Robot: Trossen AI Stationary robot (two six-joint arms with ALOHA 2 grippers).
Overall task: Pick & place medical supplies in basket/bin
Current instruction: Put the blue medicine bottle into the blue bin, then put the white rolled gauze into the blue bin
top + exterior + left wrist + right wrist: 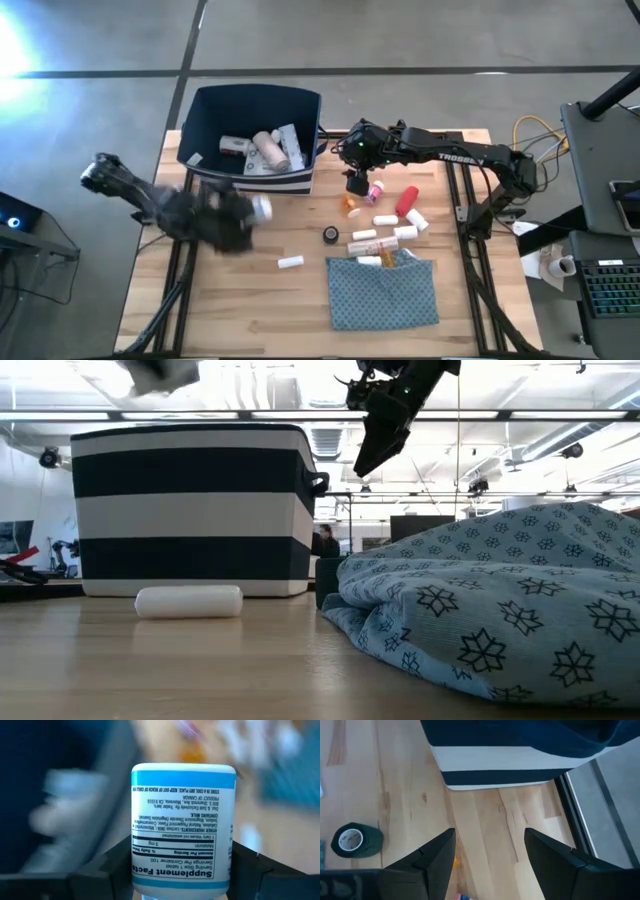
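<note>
Gripping a white supplement bottle with a blue-banded label (183, 825), my left gripper (250, 210) hangs just beside the dark navy white-striped fabric bin (300, 181) near the bench's far-left corner, while my right gripper (490, 855) hovers wide and empty.

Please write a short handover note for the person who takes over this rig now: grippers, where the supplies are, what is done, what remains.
Left gripper: shut on a white supplement bottle, beside the navy bin, not over it.
Right gripper: open, empty, above the table right of the bin.
Done: several supplies lie in the bin.
Left: drop the held bottle; then the black roll, red tube, the lone white vial and the cluster near the teal cloth.
</note>
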